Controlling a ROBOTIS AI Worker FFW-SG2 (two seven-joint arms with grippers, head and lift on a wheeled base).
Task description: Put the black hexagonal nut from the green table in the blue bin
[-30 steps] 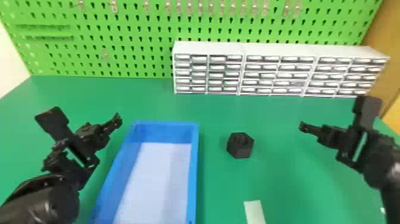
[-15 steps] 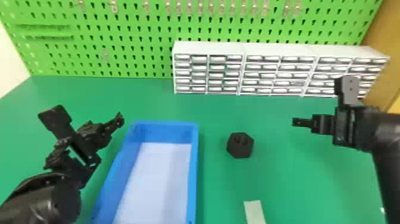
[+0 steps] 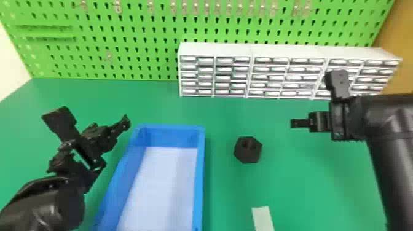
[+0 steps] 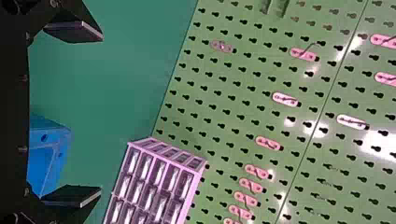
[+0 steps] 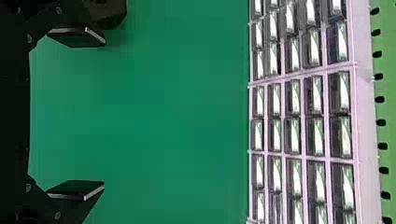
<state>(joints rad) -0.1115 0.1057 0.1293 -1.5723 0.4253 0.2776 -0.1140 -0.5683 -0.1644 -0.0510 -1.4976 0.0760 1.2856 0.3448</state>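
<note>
The black hexagonal nut [image 3: 248, 149] is seen resting on the green surface [image 3: 307, 184], to the right of the blue bin [image 3: 200, 172], level with the bin's far part and apart from its wall. Its hole is turned upward and a little toward the head camera, and its six-sided outline is shown with one side face turned to the near side; the body is compact, so a long axis cannot be told.

Farther out to the right of the bin, beyond the nut, the right hand [image 3: 339, 123] is held apart from it. The right arm [image 3: 396, 172] is brought up from the near right and bent at the wrist, with one side of the hand extended toward the bin. In the right wrist view, the right hand [image 5: 103, 114] is seen spread wide, with nothing between its fingers [image 5: 77, 37].

Just left of the bin's far left corner, the left hand [image 3: 91, 140] is held at a slant, the left arm [image 3: 46, 202] being angled in from the near left. Its fingers [image 4: 74, 30] are likewise parted widely.

A pale strip [image 3: 262, 218] is laid to the right of the bin, toward its near part. Beyond the bin and to its right, drawer cabinets [image 3: 215, 49] are lined up before a green pegboard [image 3: 123, 43].
</note>
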